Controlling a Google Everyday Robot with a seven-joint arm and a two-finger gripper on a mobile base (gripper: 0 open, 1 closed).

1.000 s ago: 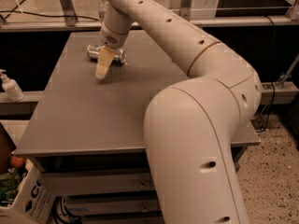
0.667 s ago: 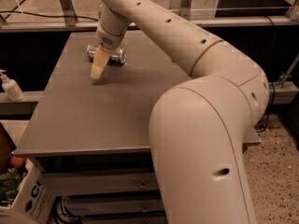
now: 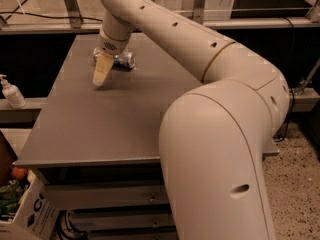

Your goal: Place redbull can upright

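The redbull can lies on its side on the grey table, near the far edge, its silver end facing right. My gripper hangs just in front of and left of the can, its tan fingers pointing down at the table. The wrist hides part of the can's left half. The gripper holds nothing that I can see.
A white pump bottle stands on a ledge left of the table. A cardboard box sits on the floor at the lower left. My own arm fills the right half of the view. A metal rail runs behind the table.
The gripper has shifted left along the table's far part, and more of the can's right end now shows. The can has not moved.
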